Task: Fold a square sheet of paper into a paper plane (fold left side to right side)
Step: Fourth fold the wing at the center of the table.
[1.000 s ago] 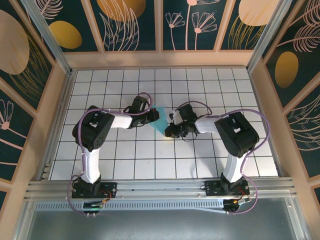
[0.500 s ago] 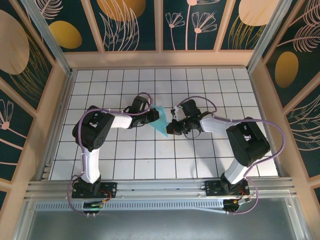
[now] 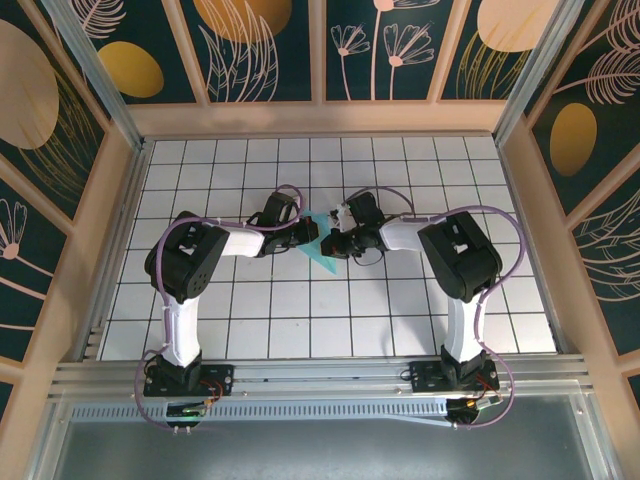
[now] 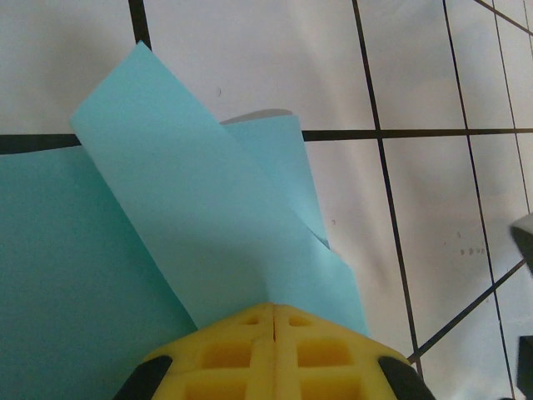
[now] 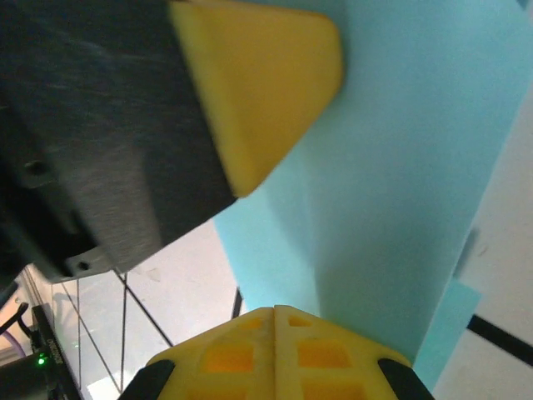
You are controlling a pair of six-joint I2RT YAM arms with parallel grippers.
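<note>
Midway, by the look of it: the paper point(image 3: 322, 254) is partly folded, a long flap lying slantwise over the lower layer. It sits mid surface point(image 3: 400, 320), between both arms. The left gripper point(image 3: 309, 238) is closed, pressing down on the folded flap. The right gripper point(image 3: 336, 243) is closed too, moving over the paper, its tips close to the left's. Judged step: holding the flap down while the right gripper moves across the paper. The next move calls for lining up the edges, then pressing the crease flat. No containers here.
</note>
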